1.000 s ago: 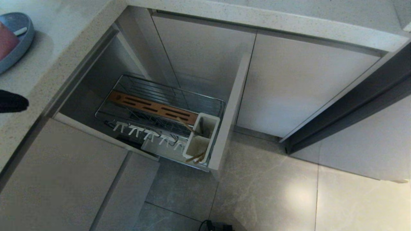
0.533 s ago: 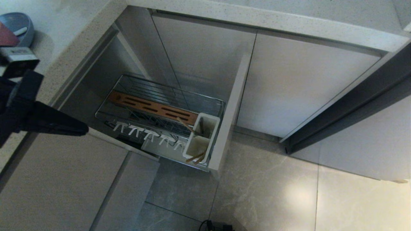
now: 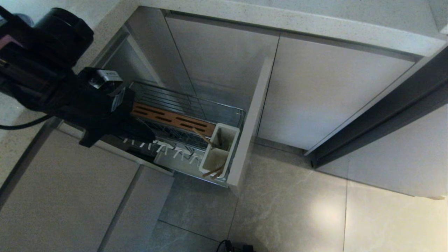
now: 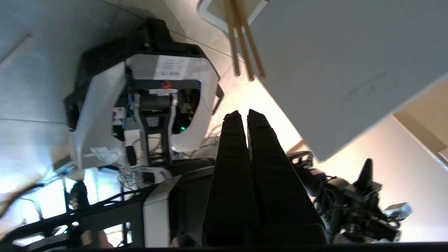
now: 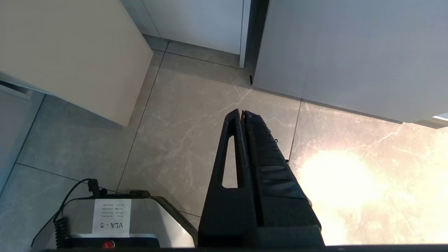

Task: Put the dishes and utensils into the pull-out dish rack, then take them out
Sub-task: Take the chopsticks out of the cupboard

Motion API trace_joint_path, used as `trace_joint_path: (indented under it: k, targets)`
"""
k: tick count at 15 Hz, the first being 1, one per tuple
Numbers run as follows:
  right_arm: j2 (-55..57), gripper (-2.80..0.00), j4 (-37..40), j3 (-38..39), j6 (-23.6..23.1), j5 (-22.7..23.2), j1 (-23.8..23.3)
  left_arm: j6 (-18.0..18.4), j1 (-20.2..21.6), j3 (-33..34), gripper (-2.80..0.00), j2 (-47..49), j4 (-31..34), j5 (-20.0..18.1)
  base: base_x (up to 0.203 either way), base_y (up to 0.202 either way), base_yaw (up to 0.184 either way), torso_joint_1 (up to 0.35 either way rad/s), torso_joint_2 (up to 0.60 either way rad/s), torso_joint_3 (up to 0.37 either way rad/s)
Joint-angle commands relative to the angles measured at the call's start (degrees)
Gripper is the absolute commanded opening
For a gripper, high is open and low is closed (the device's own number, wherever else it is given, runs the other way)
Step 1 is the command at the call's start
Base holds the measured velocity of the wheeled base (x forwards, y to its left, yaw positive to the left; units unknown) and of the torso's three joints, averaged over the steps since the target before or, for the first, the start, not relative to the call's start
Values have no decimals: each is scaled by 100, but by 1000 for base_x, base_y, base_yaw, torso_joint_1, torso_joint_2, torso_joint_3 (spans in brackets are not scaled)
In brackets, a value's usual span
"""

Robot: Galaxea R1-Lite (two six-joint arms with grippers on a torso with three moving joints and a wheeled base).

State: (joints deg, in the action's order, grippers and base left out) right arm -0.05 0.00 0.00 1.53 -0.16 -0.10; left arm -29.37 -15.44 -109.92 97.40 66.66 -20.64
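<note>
Over the pull-out dish rack the left arm had swung in from the desk, likely to begin unloading. Its left gripper hung with clenched, empty fingers; chopsticks sat just beyond their tips, in the caddy.

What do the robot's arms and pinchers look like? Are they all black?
Mostly. The left arm is chunky and black, with a silver labelled block and a black cable. The left gripper and right gripper have long, tapering black fingers; one right finger has a long slot.
</note>
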Motion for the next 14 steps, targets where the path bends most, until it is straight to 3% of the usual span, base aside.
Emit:
trace_joint_path:
  k: [1, 6, 11, 14]
  targets:
    - [-4, -280, 0, 0, 5, -1, 1, -181, -189, -17, -280, 256, -73, -24, 0, 0, 0, 0, 0, 0]
    - [-4, -280, 0, 0, -4, -1, 1, -615, -334, -12, -280, 392, -647, -1, 0, 0, 0, 0, 0, 0]
    - [-4, -280, 0, 0, 3, -1, 1, -660, -485, -20, -280, 553, -927, 473, 0, 0, 0, 0, 0, 0]
    - [-4, -280, 0, 0, -4, -1, 1, -633, -529, -20, -280, 659, -952, 505, 0, 0, 0, 0, 0, 0]
